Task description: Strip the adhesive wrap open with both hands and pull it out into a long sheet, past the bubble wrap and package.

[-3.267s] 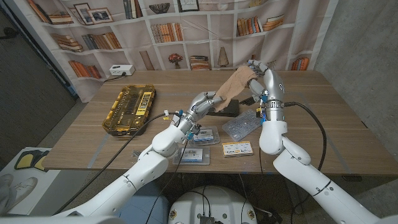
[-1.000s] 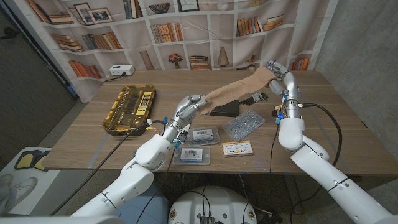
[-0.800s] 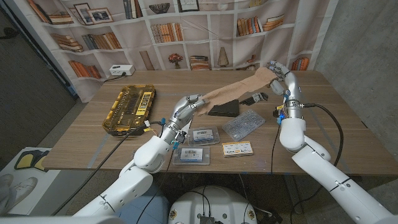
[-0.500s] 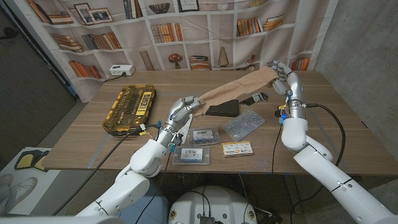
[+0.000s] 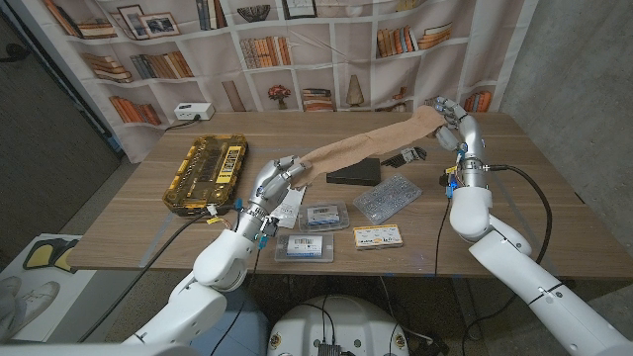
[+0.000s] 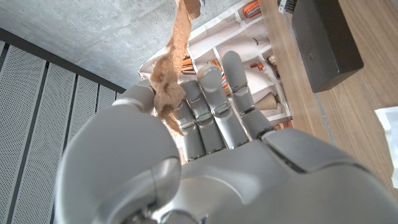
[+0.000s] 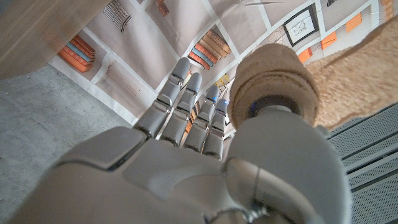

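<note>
Tan adhesive wrap (image 5: pixel 361 148) stretched above table (image 5: pixel 514 198) — L robot hand (image 5: pixel 274 179) pinching loose end, R robot hand (image 5: pixel 450 117) gripping roll.

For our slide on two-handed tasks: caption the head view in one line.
Left hand and right hand hold tan adhesive wrap stretched above the black package on the table.

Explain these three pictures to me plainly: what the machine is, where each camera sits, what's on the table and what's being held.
It is a robot with two arms, seen from a camera on its head and one on each wrist. The left hand pinches the loose end of a tan wrap; the right hand holds the roll, so the sheet hangs stretched above the table. On the table lie a yellow case, a black box, bubble wrap and small packages.
</note>
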Robot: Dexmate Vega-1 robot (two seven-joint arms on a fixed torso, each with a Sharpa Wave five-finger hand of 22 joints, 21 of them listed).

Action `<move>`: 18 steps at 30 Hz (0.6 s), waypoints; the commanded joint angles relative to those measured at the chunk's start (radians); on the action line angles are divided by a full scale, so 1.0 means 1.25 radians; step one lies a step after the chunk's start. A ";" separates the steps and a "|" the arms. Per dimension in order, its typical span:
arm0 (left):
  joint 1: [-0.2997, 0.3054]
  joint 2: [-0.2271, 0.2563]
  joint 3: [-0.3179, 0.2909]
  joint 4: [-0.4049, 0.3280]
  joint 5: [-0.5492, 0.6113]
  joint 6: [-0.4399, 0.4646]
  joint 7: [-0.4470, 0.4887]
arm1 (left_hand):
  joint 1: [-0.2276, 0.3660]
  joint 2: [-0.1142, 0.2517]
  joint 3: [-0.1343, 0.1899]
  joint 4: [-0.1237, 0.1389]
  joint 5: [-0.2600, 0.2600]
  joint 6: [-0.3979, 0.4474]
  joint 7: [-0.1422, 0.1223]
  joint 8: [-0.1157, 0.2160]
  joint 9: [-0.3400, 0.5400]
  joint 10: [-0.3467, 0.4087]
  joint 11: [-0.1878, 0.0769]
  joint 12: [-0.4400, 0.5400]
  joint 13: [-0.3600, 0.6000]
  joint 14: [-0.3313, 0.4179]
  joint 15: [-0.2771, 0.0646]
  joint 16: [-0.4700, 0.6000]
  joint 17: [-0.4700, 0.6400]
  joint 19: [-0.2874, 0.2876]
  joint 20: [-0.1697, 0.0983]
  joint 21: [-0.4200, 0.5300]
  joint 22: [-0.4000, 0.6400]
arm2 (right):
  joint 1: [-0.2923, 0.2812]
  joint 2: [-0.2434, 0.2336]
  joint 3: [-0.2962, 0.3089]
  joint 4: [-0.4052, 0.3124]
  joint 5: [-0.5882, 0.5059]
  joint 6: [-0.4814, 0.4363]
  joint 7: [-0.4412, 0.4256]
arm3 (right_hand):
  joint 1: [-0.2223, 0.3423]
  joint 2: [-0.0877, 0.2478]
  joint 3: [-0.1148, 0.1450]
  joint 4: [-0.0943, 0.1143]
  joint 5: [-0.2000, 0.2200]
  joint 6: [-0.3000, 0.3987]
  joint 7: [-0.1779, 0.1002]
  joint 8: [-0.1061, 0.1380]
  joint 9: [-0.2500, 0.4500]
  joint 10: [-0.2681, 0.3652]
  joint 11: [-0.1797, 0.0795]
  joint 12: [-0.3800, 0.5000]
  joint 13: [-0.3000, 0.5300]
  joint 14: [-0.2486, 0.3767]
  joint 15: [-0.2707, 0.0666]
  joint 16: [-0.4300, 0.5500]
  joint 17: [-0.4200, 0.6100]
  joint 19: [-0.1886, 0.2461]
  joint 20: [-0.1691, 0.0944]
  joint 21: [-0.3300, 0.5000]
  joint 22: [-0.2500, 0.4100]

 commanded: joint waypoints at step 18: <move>0.042 -0.012 -0.030 0.011 -0.021 -0.053 -0.017 | -0.001 0.001 0.011 -0.004 0.003 -0.003 0.007 -0.004 -0.003 0.001 0.009 -0.012 -0.023 -0.006 0.010 0.005 0.002 0.004 -0.001 -0.002 -0.016 | 0.008 -0.006 0.008 0.000 0.005 -0.019 -0.004 | -0.009 -0.002 -0.009 -0.001 0.007 -0.015 -0.001 0.001 -0.002 -0.008 0.000 -0.013 -0.002 -0.019 -0.125 0.008 -0.003 -0.006 -0.005 -0.006 0.002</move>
